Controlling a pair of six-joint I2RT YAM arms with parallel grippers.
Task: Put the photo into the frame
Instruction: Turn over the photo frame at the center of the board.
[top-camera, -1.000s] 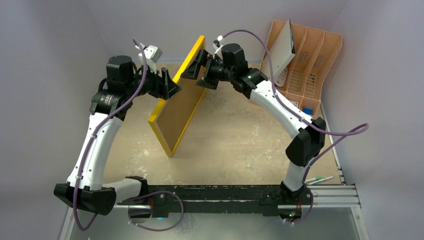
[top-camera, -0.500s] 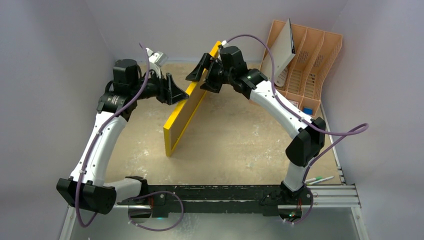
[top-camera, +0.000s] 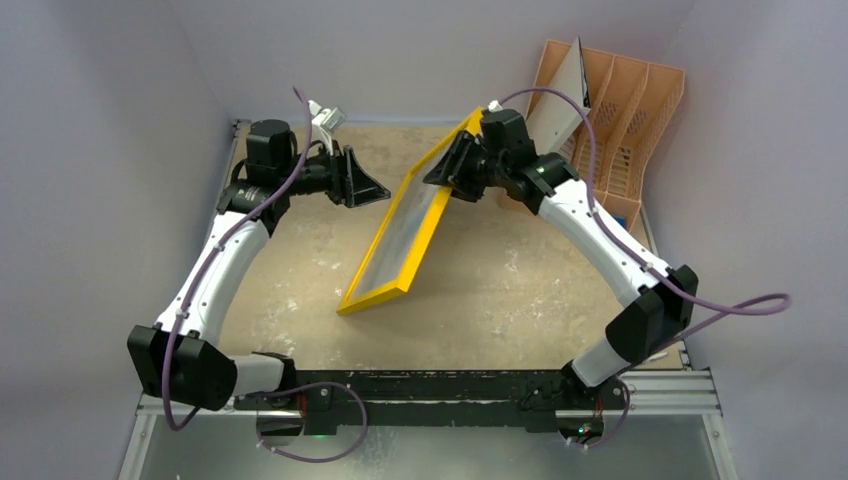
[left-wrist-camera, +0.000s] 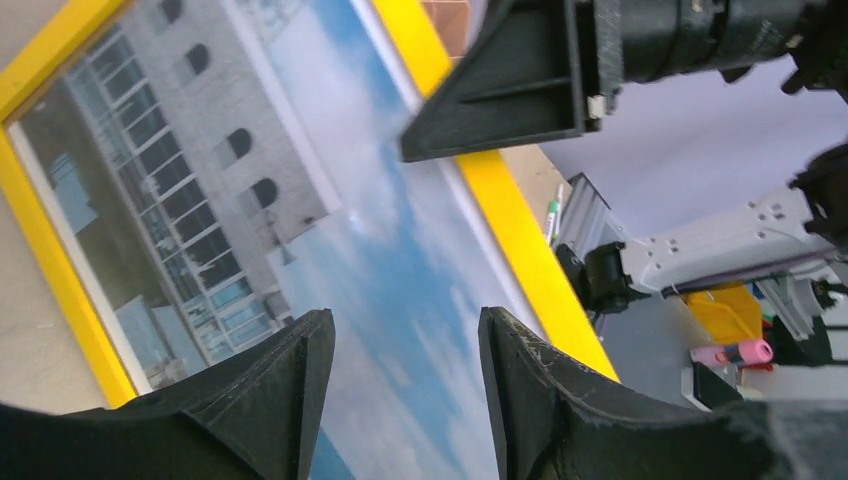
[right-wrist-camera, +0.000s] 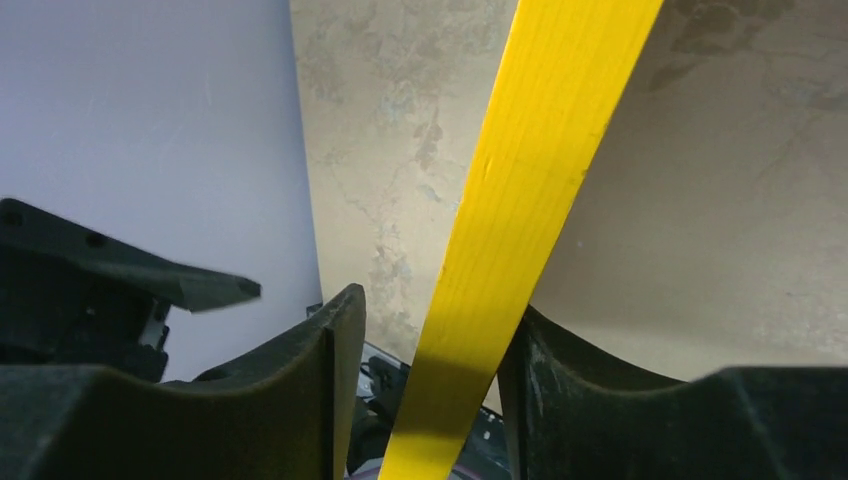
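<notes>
Yellow frame (top-camera: 376, 297), photo (top-camera: 408, 225) inside, leans tilted; my right hand (top-camera: 447, 170) straddles its right edge, pinch unclear; left hand (top-camera: 372, 190) spread, empty.

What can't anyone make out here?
Back of the frame: faces away in every view.
The right gripper: right wrist view leaves unclear whether it pinches the frame.
Near part of the photo: left wrist view, behind fingers of the left gripper.
Slot bottoms of the rack: top view, behind its walls.
</notes>
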